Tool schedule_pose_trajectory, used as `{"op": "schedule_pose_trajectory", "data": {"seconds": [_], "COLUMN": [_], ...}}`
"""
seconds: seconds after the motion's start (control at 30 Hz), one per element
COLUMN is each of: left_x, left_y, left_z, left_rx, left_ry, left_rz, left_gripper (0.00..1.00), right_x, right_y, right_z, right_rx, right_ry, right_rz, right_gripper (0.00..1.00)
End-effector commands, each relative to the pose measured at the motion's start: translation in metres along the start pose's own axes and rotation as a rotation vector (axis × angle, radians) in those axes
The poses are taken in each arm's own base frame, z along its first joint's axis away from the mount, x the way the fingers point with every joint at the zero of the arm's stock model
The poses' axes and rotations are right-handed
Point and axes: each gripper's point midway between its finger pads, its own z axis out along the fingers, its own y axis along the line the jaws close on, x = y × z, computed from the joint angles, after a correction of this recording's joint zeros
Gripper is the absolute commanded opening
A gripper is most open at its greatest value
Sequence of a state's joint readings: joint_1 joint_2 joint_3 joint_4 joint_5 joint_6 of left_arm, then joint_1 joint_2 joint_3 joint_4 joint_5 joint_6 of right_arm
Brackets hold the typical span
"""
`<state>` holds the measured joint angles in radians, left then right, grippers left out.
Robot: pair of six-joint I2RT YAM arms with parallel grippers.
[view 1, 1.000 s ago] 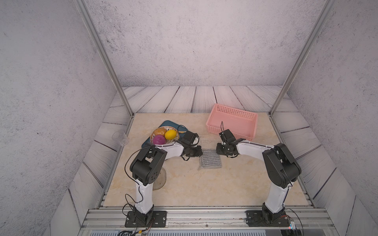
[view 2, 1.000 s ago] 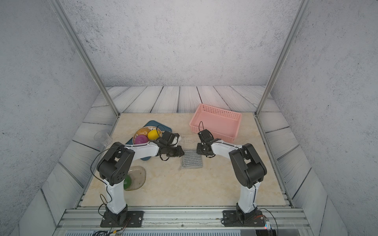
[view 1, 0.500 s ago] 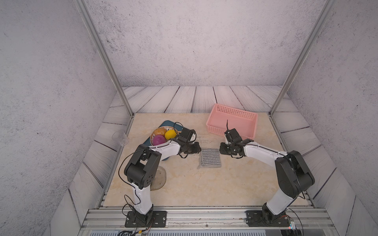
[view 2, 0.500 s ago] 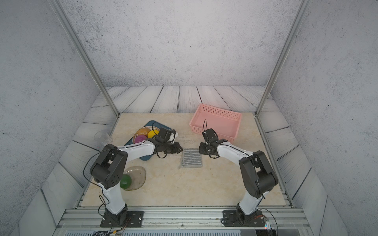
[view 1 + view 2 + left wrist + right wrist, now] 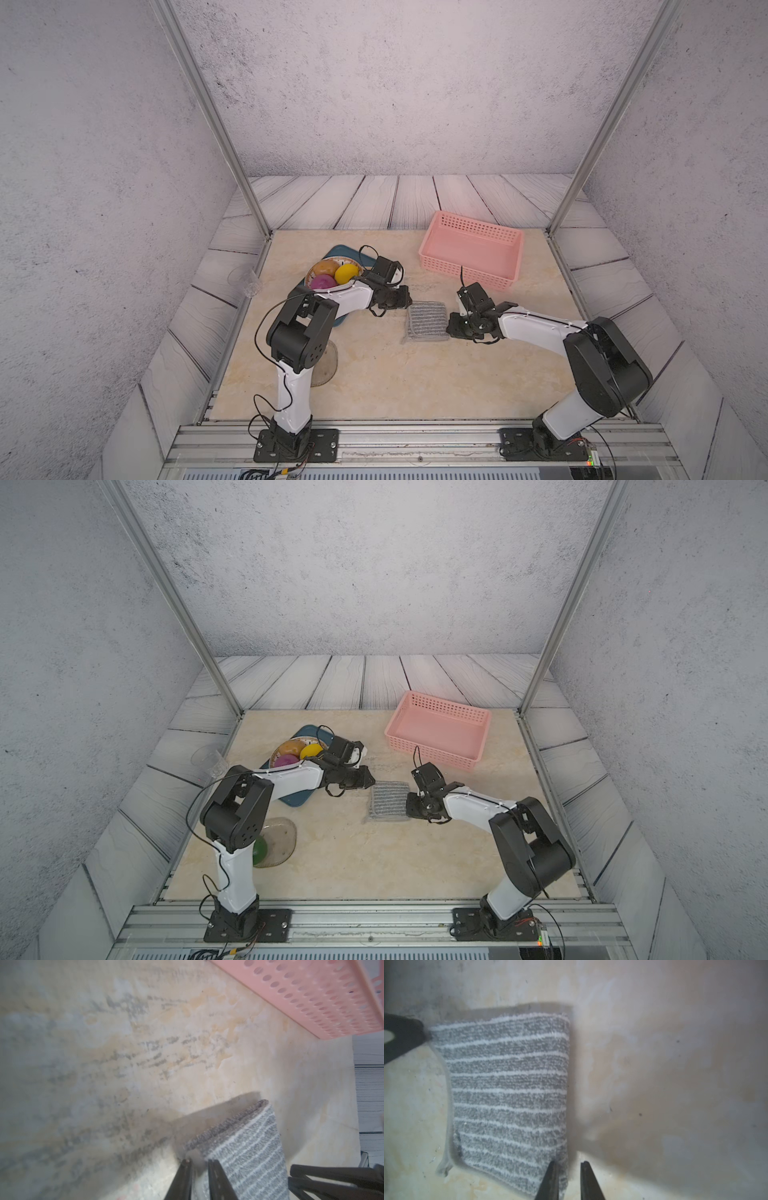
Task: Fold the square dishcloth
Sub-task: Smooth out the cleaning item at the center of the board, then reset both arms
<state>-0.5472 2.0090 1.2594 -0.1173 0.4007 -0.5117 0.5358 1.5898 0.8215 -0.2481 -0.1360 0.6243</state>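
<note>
Where the dark blue rectangular tray [image 5: 340, 250] sits at the left of the beige marbled tabletop [image 5: 395, 382], a shallow bowl [image 5: 337, 260] on it holds yellow, purple and brown round fruits. Just right of it, the left gripper [image 5: 405, 301] hangs low at the far left corner of the square dishcloth [image 5: 427, 322]. This soft grey fabric with thin pale stripes lies flat mid-table, folded into a rectangle, with its light hem showing along the near edge. The left jaws stand a narrow slit apart, pinching the cloth's far left corner. At the cloth's near right edge the right gripper [image 5: 451, 330] is likewise barely parted. One of its fingers [image 5: 550, 1180] is over fabric and the other over bare table, with no grip visible. Farther right stands a pink perforated plastic basket [image 5: 465, 270], apart from the cloth.
</note>
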Motion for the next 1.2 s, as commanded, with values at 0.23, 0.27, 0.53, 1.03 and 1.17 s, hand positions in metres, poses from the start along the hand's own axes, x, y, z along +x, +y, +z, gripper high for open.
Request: {"op": "schedule_pose_trajectory", "data": {"seconds": [0.23,0.27,0.53,1.03,1.17], "left_x": [0.002,0.003,-0.002,-0.031,-0.03], "left_y": [0.009,0.01,0.006,-0.013,0.009], "left_z": [0.012,0.012,0.002,-0.1,-0.138], "left_rx": [-0.014,-0.017,-0.012,-0.098,-0.229], "left_ry": [0.029,0.03,0.009,-0.227,-0.324], "left_rz": [-0.006,-0.008,-0.013,0.029,0.012], "left_gripper": [0.23,0.23,0.3,0.66,0.82], "right_x": [0.01,0.012,0.018,-0.039,-0.055], "right_y": [0.006,0.006,-0.003,-0.035,-0.059], "right_z": [0.001,0.003,0.003,-0.072,-0.106], "right_rx": [-0.039,-0.037,0.007,0.283,0.397], "right_ry": [0.008,0.014,0.017,-0.243,-0.358], "right_rz": [0.009,0.009,0.005,-0.039,-0.017], "right_gripper": [0.18,0.18,0.19,0.5,0.7]}}
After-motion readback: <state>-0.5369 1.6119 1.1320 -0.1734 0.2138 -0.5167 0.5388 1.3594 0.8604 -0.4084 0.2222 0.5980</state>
